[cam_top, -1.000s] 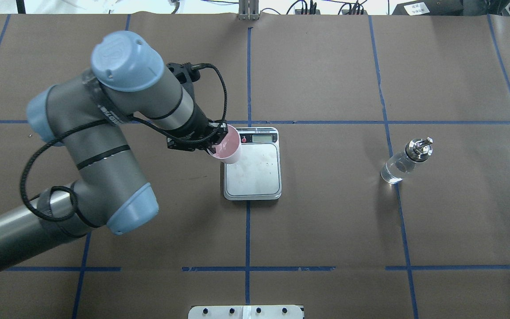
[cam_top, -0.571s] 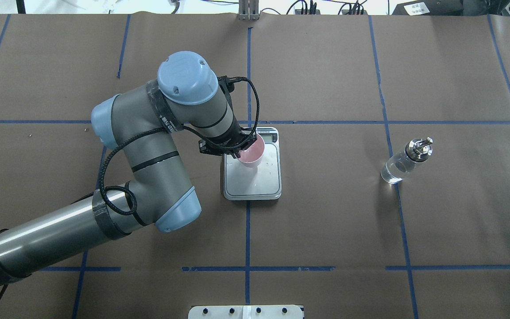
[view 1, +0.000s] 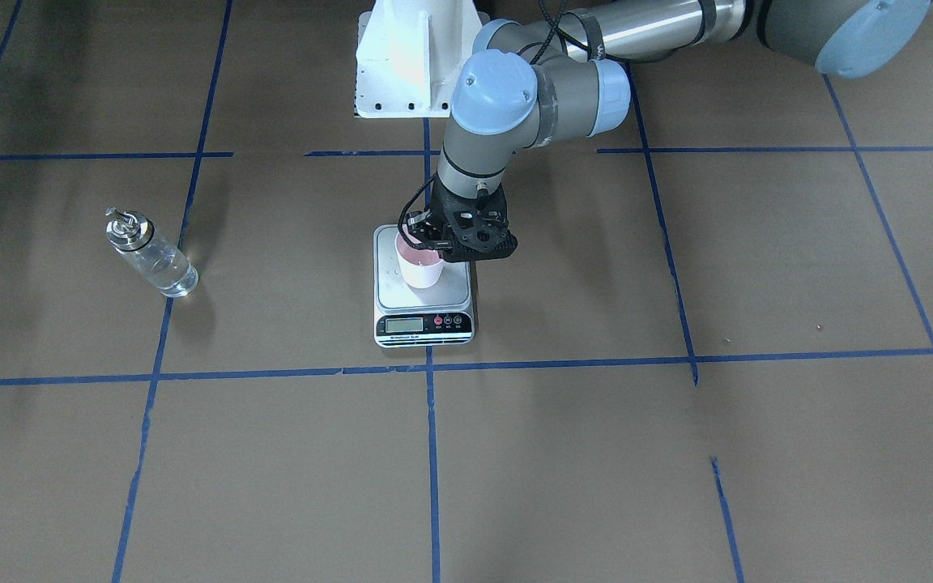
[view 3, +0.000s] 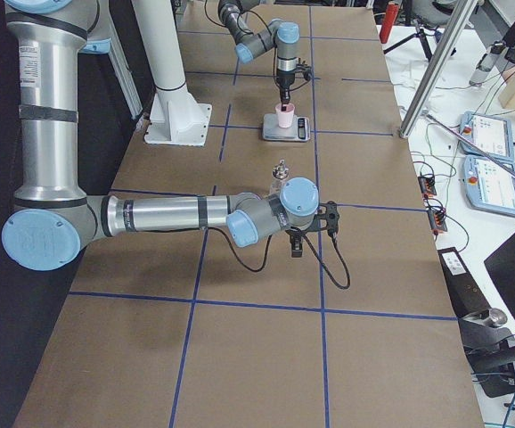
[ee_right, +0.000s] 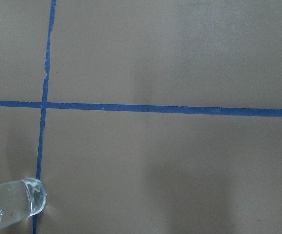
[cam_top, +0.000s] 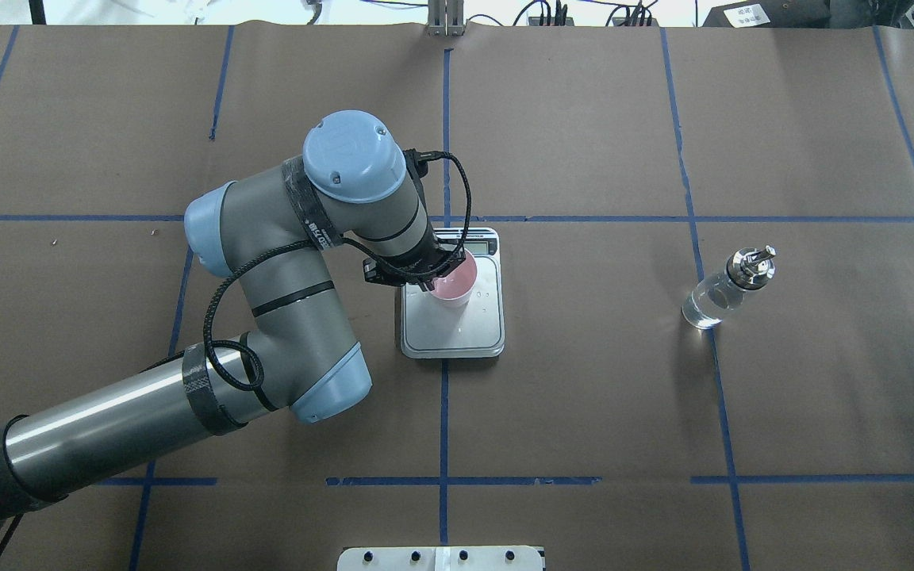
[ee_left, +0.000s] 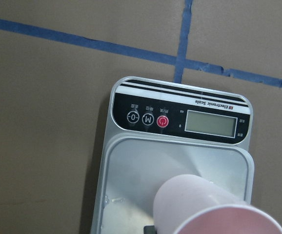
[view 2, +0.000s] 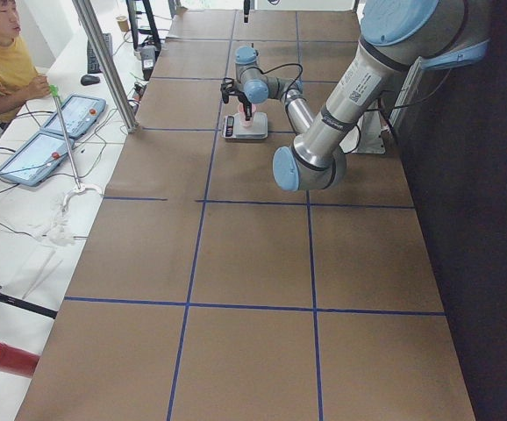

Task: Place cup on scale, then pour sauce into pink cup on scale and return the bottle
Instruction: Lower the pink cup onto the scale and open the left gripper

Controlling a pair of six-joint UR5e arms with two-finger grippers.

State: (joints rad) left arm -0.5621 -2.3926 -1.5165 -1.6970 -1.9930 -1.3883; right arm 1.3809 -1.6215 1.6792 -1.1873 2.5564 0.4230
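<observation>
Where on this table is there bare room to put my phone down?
The wide brown stretch between the scale and the bottle is bare. It is crowded at the scale, where the left end effector holds the cup.

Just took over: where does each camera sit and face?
Front-facing: across table, facing robot; left arm over scale.
Overhead: behind robot, looking down; left arm, bottle.
Exterior left: table end; left arm near.
Exterior right: opposite end; right arm near.
Left wrist: down at cup.
Right wrist: down at bottle base.
Front-facing and overhead share scale, cup, bottle.
</observation>
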